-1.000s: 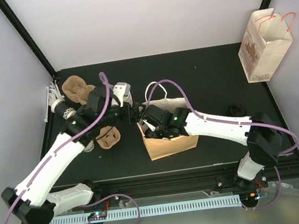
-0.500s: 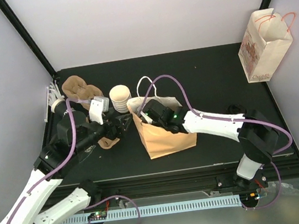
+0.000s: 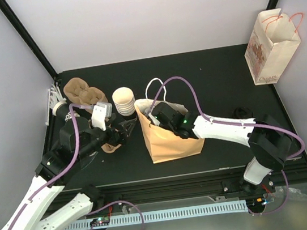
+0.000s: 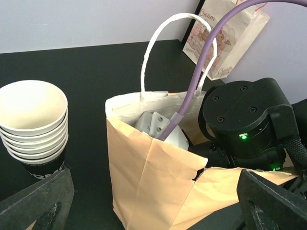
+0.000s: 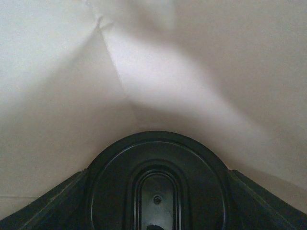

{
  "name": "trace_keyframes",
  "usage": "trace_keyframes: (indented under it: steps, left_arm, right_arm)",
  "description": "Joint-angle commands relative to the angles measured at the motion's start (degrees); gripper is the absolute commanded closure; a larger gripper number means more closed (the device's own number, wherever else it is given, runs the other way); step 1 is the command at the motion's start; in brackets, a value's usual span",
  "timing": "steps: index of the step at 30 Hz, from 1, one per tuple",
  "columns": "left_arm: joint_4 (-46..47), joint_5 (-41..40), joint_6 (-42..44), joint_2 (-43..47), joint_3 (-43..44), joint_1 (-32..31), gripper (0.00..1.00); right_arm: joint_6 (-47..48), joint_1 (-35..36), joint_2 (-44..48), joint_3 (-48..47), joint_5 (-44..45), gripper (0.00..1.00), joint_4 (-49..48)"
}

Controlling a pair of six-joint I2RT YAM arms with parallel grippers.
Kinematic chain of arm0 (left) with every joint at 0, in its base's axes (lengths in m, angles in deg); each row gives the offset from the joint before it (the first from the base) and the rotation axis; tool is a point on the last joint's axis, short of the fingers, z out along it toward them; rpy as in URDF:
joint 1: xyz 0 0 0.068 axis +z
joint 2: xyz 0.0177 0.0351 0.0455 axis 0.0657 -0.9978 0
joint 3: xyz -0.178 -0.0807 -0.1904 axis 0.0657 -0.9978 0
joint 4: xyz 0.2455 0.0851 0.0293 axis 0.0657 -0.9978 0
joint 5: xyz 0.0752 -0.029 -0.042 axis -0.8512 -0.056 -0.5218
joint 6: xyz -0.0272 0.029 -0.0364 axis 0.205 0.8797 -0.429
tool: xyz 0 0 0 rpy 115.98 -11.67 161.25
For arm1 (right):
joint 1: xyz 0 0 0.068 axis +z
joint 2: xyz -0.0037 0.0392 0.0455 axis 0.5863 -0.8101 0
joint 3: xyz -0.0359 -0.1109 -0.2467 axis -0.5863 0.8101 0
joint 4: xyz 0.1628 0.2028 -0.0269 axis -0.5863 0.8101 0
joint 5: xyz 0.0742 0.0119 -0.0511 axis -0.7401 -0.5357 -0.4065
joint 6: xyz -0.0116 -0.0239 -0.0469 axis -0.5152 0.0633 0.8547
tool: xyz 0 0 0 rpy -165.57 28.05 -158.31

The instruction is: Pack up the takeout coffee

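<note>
Two claws at the brown paper bag (image 3: pixel 172 144): the right claw (image 5: pixel 156 207), inside it, grips a black-lidded coffee cup (image 5: pixel 156 160); the left claw (image 3: pixel 128 128) hangs spread wide beside stacked cups (image 3: pixel 123 101).

Round black lid (image 5: pixel 156 177), seen from above, gripped by the end effector (image 5: pixel 156 213), whose dark fingers (image 5: pixel 43 206) flank it at both lower corners; creased white bag interior (image 5: pixel 201 72) behind.

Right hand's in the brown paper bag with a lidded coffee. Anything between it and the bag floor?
Nothing visible. Past the round black plastic lid, flanked by the right hand's fingers, the wrist view shows only bare white inside of the brown paper bag. Directly beneath the lid is hidden.
</note>
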Motion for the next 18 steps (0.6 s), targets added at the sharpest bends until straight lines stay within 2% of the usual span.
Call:
trace_keyframes:
  steps: [1, 8, 10, 14, 18]
  left_arm:
    - [0.2, 0.2, 1.1, 0.7, -0.7, -0.1, 0.05]
    - [1.4, 0.9, 1.4, 0.4, -2.2, -0.1, 0.05]
    - [1.6, 1.2, 1.4, 0.4, -2.5, -0.1, 0.04]
    - [1.7, 1.3, 1.5, 0.3, -2.4, -0.1, 0.05]
    - [1.4, 1.3, 1.7, 0.2, -1.9, -0.1, 0.05]
  right_arm:
    - [-4.7, 1.6, -8.7, 8.7, -8.5, 0.56, 16.9]
    - [-4.5, 1.6, -7.2, 8.0, -5.3, 0.52, 18.8]
    - [-4.6, 1.6, -6.6, 7.8, -4.7, 0.48, 19.1]
    - [-4.7, 1.5, -4.8, 5.7, -2.3, 0.27, 21.1]
    - [-4.3, 1.6, -2.4, 1.0, 0.4, 0.16, 25.6]
